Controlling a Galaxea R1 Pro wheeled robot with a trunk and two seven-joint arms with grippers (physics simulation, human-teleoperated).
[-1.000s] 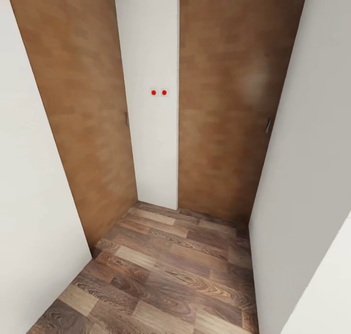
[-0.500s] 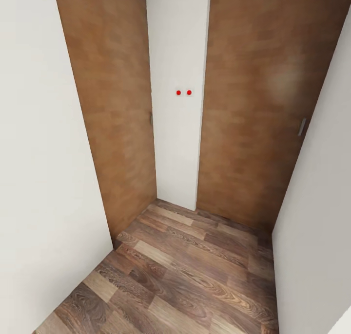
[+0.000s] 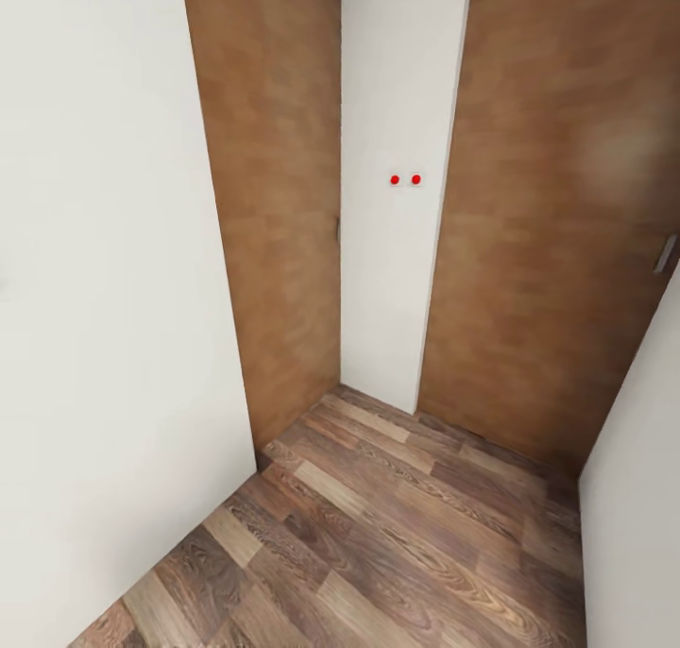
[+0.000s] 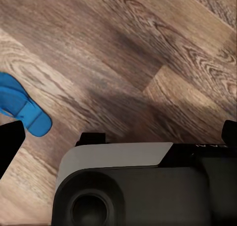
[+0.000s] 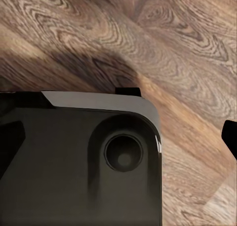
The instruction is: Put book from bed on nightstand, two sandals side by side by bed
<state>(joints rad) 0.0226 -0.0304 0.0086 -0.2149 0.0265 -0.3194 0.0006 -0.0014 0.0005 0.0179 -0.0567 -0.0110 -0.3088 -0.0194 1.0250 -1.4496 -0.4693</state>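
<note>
Closest to us, in the left wrist view, the left gripper (image 4: 118,137) points down at the plank floor (image 4: 148,48); we see one dark fingertip at each side edge of the picture, set far apart with bare floor between them, so we read the jaws as spread wide and holding nothing. Beneath the camera sits a grey and black part of the robot's body (image 4: 133,186). Near one fingertip a blue sandal (image 4: 22,107) lies flat on the floor, partly cut off by the picture's edge, and we cannot tell whether the tip touches it. In the right wrist view the right gripper (image 5: 123,132) also faces the floor (image 5: 163,43); one dark tip shows at one edge, the other side is a dark shape we cannot make out clearly, so we cannot tell how far it is open, though nothing lies between the fingers. A black housing (image 5: 79,161) sits under that camera. Farther off, in the head view, the floor (image 3: 397,535) runs to a white wall (image 3: 104,298) on the left, then a brown door (image 3: 274,204), a narrow white wall strip (image 3: 397,280) bearing two red dots (image 3: 405,179), and a second brown door (image 3: 557,232) on the right with a small handle (image 3: 666,253).
</note>
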